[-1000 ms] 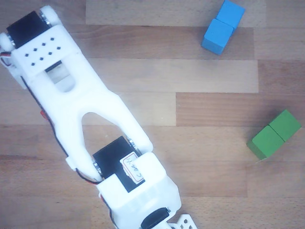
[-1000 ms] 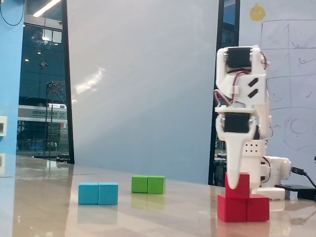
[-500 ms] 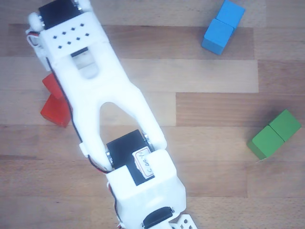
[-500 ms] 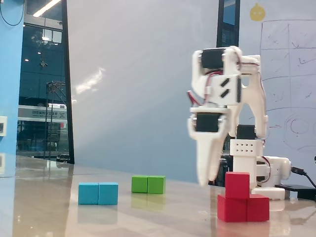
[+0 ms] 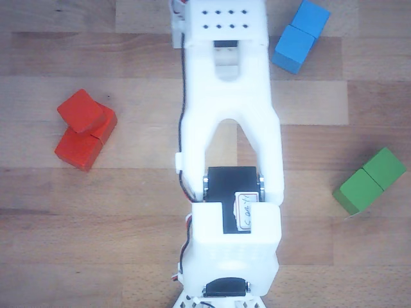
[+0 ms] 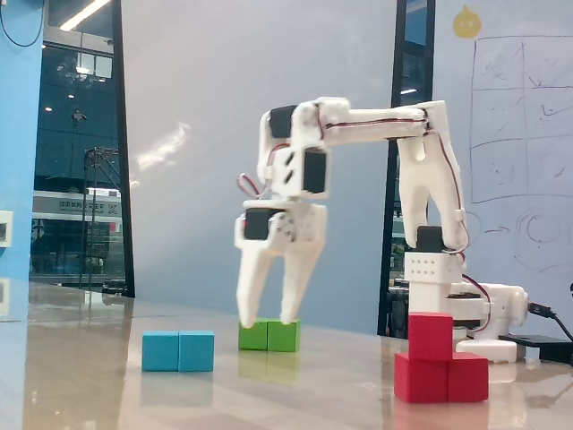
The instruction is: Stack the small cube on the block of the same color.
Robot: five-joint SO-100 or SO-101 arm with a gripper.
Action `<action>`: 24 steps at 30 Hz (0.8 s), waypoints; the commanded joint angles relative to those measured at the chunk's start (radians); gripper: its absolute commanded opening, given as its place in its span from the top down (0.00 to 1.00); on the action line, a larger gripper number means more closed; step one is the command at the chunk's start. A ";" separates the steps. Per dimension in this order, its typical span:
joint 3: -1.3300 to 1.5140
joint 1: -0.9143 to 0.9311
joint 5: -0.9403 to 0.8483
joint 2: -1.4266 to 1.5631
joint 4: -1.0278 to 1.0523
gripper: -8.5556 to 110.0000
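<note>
The small red-orange cube [image 5: 80, 110] [image 6: 431, 335] rests on top of the longer red-orange block [image 5: 82, 149] [image 6: 441, 377], turned slightly askew on it in the other view. My gripper [image 6: 267, 320] hangs well to the left of that stack in the fixed view. It is open and empty, with its fingertips [image 6: 244, 321] pointing down in front of the green block [image 6: 269, 335]. In the other view only the white arm [image 5: 226, 128] shows. The gripper itself is past the top edge.
A blue two-cube block [image 5: 300, 35] [image 6: 178, 350] lies at the top right of the other view, and the green block [image 5: 370, 181] sits at its right edge. The arm's base [image 6: 439, 296] stands behind the red stack in the fixed view.
The small cube stayed on the red block. The arm swung away from the stack, leftward in the fixed view, and the fingers stayed apart.
</note>
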 commanded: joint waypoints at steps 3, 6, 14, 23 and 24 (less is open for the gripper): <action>0.081 0.028 0.005 0.126 -0.063 0.76; 0.179 0.046 -0.006 0.207 -0.061 0.76; 0.423 0.066 0.006 0.445 -0.156 0.76; 0.724 0.066 0.006 0.635 -0.388 0.90; 0.755 0.066 0.006 0.657 -0.402 0.92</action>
